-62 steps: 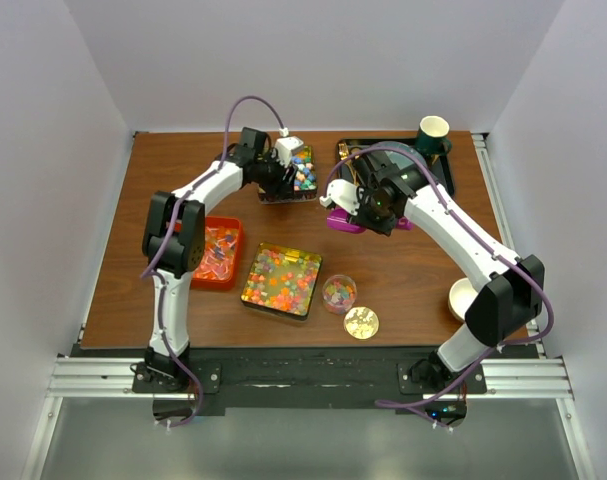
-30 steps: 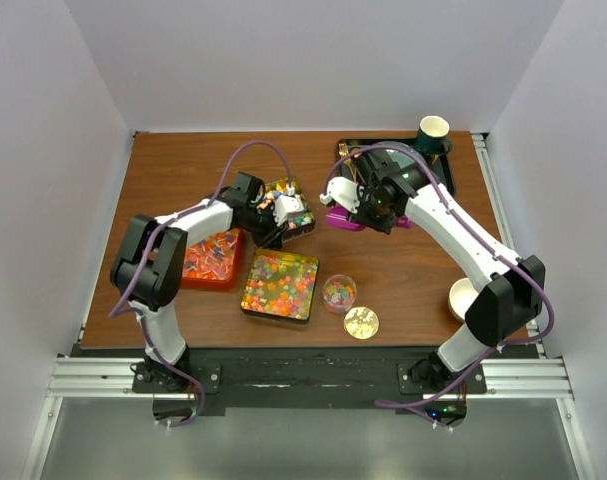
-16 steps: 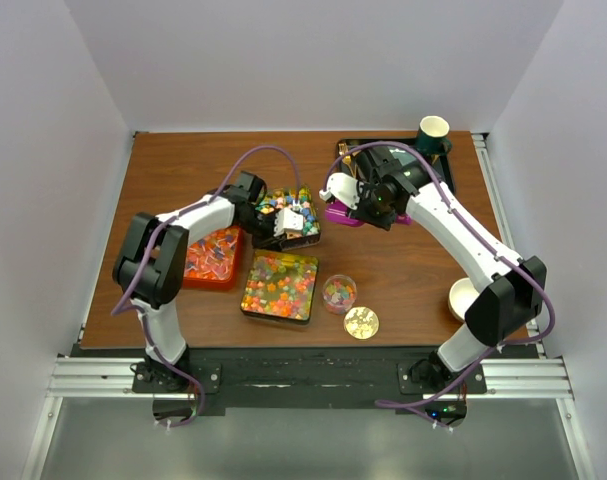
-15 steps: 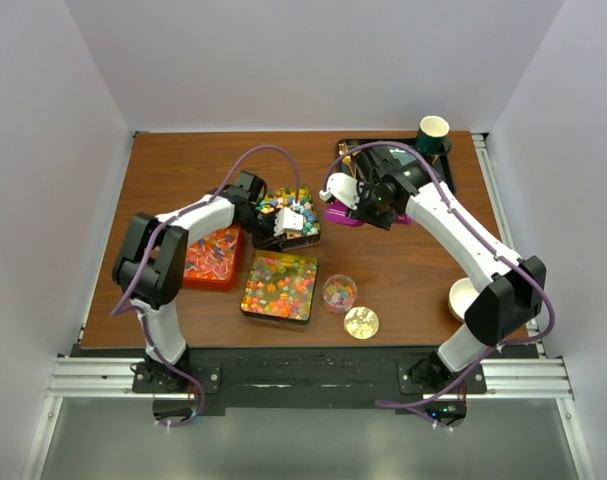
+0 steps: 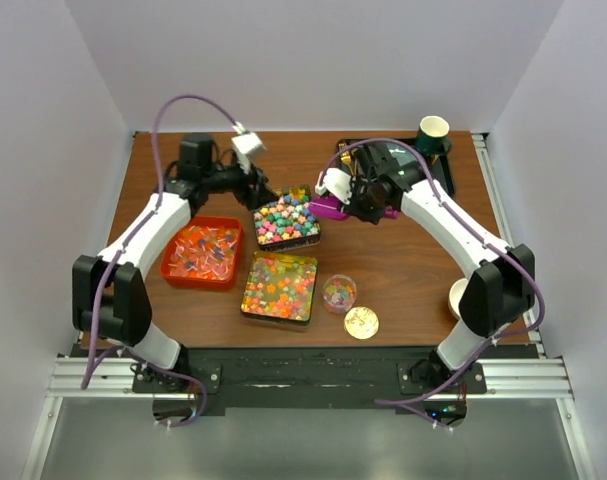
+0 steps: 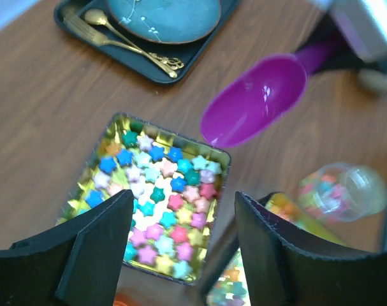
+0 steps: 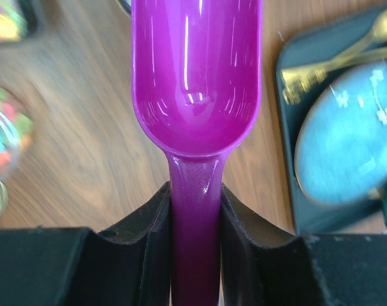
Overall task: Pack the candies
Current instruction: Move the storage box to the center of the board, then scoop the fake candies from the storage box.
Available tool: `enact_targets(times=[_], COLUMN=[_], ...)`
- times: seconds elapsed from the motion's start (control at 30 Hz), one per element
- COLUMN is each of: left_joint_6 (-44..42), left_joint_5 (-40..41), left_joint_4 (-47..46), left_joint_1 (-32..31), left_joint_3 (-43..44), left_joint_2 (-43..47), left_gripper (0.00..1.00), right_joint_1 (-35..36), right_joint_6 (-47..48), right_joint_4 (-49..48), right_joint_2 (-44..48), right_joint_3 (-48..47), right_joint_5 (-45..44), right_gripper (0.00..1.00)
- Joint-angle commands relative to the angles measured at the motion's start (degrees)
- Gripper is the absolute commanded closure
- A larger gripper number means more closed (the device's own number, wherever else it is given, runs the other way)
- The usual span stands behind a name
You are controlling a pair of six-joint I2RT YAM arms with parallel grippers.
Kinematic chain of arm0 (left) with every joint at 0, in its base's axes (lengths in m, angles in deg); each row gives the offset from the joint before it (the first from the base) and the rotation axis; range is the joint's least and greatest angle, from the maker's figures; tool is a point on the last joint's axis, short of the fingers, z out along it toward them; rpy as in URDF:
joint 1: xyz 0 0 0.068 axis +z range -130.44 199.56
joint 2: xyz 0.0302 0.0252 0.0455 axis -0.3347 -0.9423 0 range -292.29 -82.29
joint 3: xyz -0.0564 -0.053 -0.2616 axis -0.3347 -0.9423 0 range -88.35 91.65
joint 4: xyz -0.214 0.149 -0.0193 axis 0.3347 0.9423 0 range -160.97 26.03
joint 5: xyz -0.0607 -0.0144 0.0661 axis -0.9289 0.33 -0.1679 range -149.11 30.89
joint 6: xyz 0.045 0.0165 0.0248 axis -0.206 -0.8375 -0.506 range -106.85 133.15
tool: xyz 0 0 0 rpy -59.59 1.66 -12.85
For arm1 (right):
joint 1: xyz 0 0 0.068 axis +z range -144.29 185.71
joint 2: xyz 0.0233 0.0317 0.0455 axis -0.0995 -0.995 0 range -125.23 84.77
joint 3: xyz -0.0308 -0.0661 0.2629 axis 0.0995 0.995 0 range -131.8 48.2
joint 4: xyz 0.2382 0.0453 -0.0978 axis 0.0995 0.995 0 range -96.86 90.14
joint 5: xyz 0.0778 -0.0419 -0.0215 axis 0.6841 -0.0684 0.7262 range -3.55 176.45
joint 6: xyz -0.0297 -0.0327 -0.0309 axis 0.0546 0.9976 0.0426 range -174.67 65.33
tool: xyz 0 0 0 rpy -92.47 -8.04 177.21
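Observation:
The candies fill two tins: pastel stars in a gold-lined tin at mid-table, and glossy mixed sweets in a second tin in front of it. A small clear cup holds a few more. My left gripper hovers open and empty just behind and left of the star tin. My right gripper is shut on the handle of a purple scoop. The empty bowl of the scoop points at the star tin's right edge.
A red tray of wrapped sweets sits at the left. A gold lid lies near the front. A black tray with a teal plate, gold cutlery and a green cup is at back right. A white paper cup stands at the right.
My left gripper has let go of the star tin, which now rests on the table, and has opened and drawn back to the rear left. The scoop has shifted slightly left.

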Motion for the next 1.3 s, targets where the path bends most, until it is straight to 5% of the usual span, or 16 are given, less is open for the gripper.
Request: enact_targets(times=[0.0,0.1,0.3,0.6,0.77,0.93,1.1,1.27], left_joint_6=[26.94,31.51,42.68,44.01,44.44,45.41,43.48,44.88], left_joint_5=[-14.92,-23.87,-25.56,-24.86,-25.66,-26.98,-26.98,-27.42], left_joint_4=[-14.86,-18.11,-27.61,-28.67,-29.28,-29.90,-29.11,-32.61], left_joint_1=[6.01,6.27,6.19,5.75,4.95,4.43,5.13,5.22], left_joint_3=[-5.33,-5.87,-8.34,-7.10,-7.45,-7.45,-8.68,-10.61], left_joint_2=[-1.87,-4.24,-6.79,-10.31,-11.10,-11.28,-10.57,-10.13], left_gripper=[0.32,0.33,0.35,0.46,0.64,1.00,1.00,1.00], right_joint_1=[1.10,3.38,6.37,8.66,9.72,10.51,5.96,1.55], right_joint_6=[0.07,0.24,1.82,0.50,0.68,0.33,-6.69,-4.17], right_joint_4=[-11.51,-14.23,-16.78,-18.98,-20.48,-19.35,-11.00,-8.53], right_joint_2=[6.05,5.88,3.51,2.19,1.75,0.17,-0.19,4.73], right_joint_3=[3.43,4.49,2.91,1.85,2.65,1.51,-3.33,-0.96], right_joint_5=[11.30,11.40,10.69,10.69,10.25,11.73,18.05,27.63], right_gripper=[1.00,1.00,1.00,1.00,1.00,1.00,0.51,0.45])
